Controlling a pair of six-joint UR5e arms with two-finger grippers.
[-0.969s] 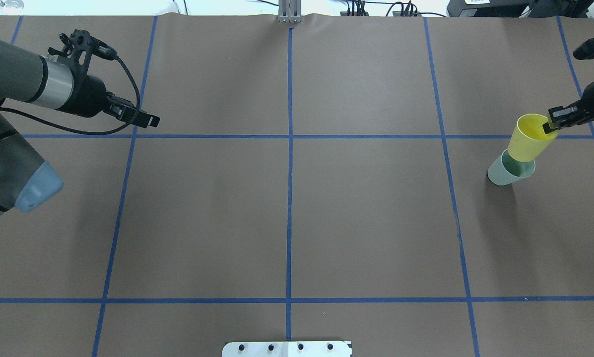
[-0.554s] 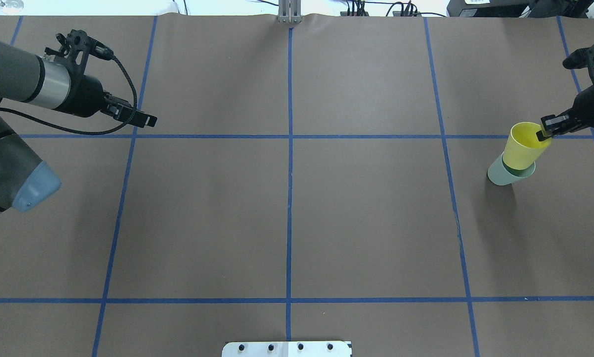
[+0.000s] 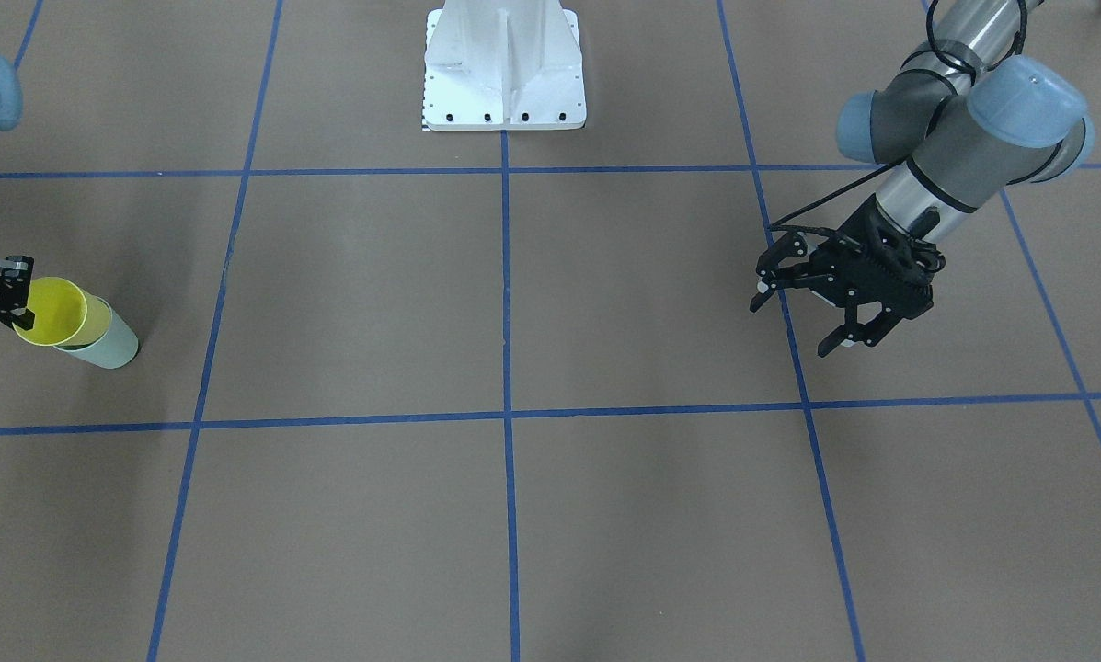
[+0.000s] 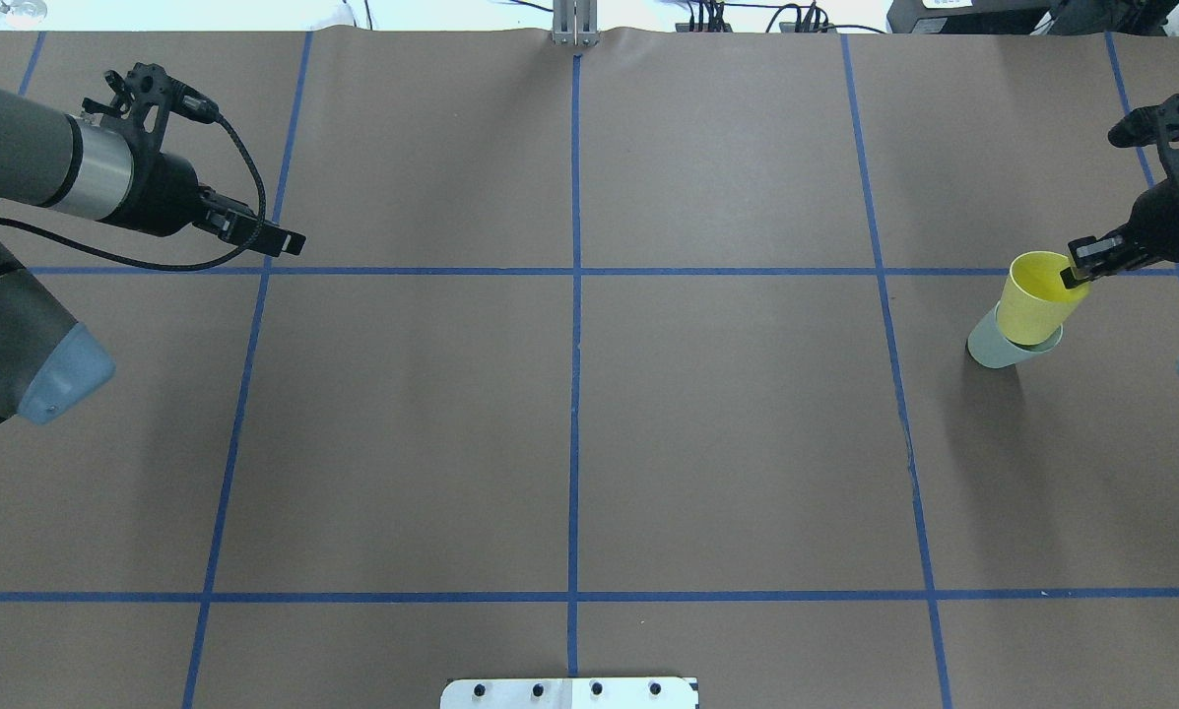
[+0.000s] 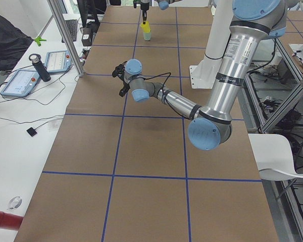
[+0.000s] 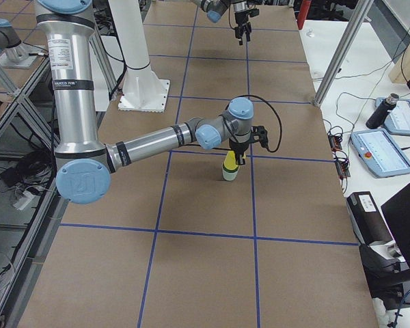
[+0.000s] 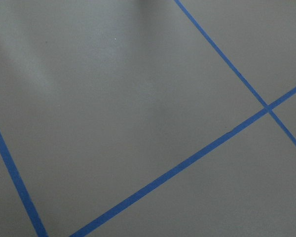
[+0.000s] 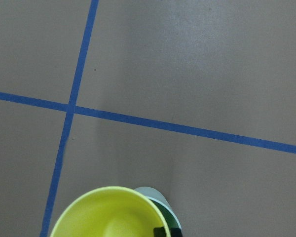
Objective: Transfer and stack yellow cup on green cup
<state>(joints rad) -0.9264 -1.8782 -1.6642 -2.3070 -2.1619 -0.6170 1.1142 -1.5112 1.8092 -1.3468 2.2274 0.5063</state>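
The yellow cup sits partly sunk into the green cup at the table's right side, tilted a little toward the arm. My right gripper is shut on the yellow cup's rim, one finger inside the cup and one outside. From across the table, the yellow cup nests in the green cup with the right gripper on its rim. The right wrist view looks down into the yellow cup, with the green cup's rim just behind. My left gripper hangs open and holds nothing, far across the table.
Brown paper with blue tape grid lines covers the table. The white robot base plate stands at the near middle edge. In the left side view, a side bench holds tablets and a bottle.
The right gripper has lowered the yellow cup deeper into the green cup. The left arm has drifted slightly leftward, still open.
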